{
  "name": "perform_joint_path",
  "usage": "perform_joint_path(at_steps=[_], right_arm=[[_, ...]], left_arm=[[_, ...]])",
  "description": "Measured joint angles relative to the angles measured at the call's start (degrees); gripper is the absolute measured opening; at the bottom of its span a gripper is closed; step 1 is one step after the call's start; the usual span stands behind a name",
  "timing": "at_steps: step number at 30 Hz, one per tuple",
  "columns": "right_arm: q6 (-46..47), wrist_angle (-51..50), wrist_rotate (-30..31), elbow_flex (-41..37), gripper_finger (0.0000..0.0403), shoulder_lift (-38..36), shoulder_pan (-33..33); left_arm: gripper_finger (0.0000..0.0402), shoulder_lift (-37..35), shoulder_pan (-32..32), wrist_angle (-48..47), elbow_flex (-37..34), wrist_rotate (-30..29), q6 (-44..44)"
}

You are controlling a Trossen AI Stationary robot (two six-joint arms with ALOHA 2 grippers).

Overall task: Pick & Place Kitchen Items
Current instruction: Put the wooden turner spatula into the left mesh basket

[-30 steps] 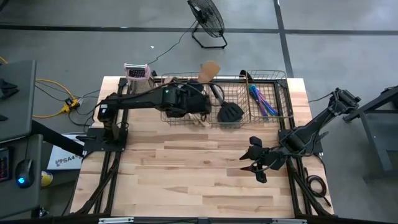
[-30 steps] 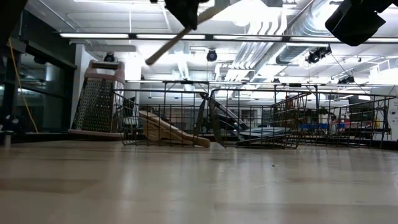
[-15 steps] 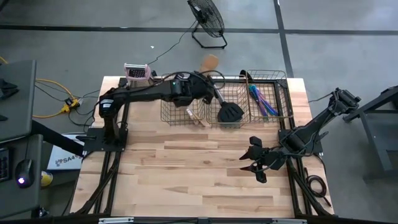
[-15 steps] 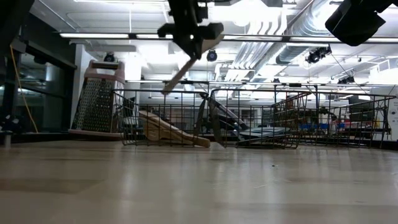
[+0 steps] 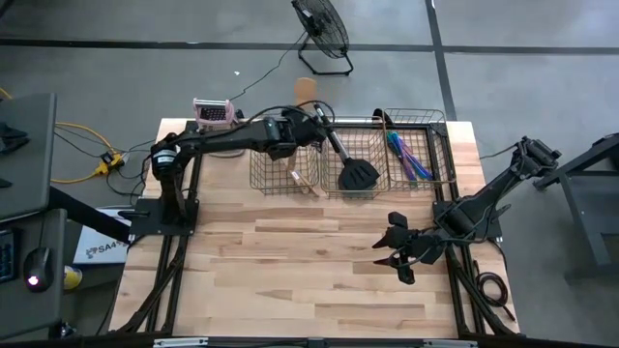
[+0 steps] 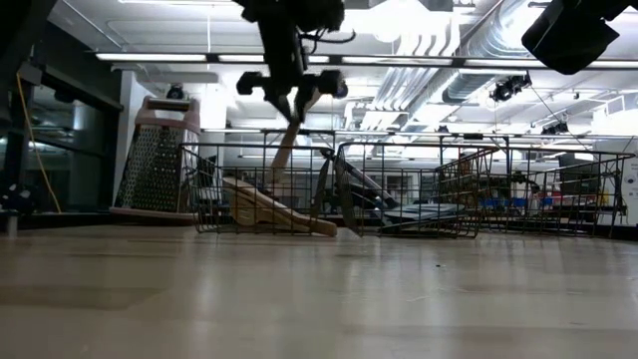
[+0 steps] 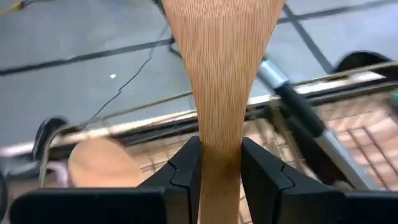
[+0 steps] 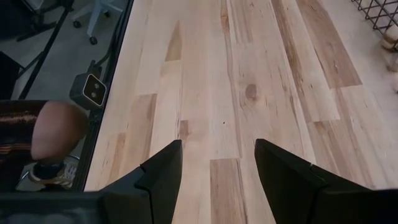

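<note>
My left gripper (image 5: 309, 120) hangs over the far rim of the wire baskets, shut on a light wooden spatula (image 7: 221, 56). The spatula's blade (image 5: 306, 87) juts past the table's far edge, and its handle (image 6: 282, 160) slants down by the left basket (image 5: 285, 169). The middle basket (image 5: 360, 155) holds a black spatula (image 5: 356, 174), and the right basket (image 5: 430, 145) holds iridescent cutlery (image 5: 408, 157). More wooden utensils (image 6: 264, 207) lie in the left basket. My right gripper (image 5: 392, 253) waits open above the table's right part, holding nothing. My left gripper pinches the wooden spatula between its two fingers at the neck (image 7: 219, 152), where the blade narrows into the handle, one finger on each narrow edge. The fingers slant down toward the far edge and lie across the spatula. The spatula is lifted and steeply tilted, blade up, with its handle end (image 6: 278, 175) below the basket's rim line.
A metal box grater (image 5: 213, 111) with a pink top stands at the table's far left corner, left of the baskets. A floor fan (image 5: 321, 29) stands beyond the far edge. Bare wooden tabletop (image 5: 290, 261) stretches from the baskets to the near edge.
My left gripper has gone toward the table's far edge and down, rolling as it went, still shut on the wooden spatula. The spatula has tipped from a shallow slant to a steep one. Its handle end has sunk from above the baskets to below the left basket's rim line.
</note>
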Motion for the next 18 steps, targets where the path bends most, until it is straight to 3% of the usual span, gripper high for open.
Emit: perform_joint_path(at_steps=[6,18], right_arm=[[0.56,-0.03,-0.01,0.02,0.0195,0.00,0.00],[2.45,-0.10,1.13,0.04,0.0195,0.00,0.00]], left_arm=[[0.0082,-1.63,-0.23,-0.90,-4.30,-2.86,-9.54],[0.0082,-1.65,-0.20,-5.56,-5.17,1.23,-24.45]])
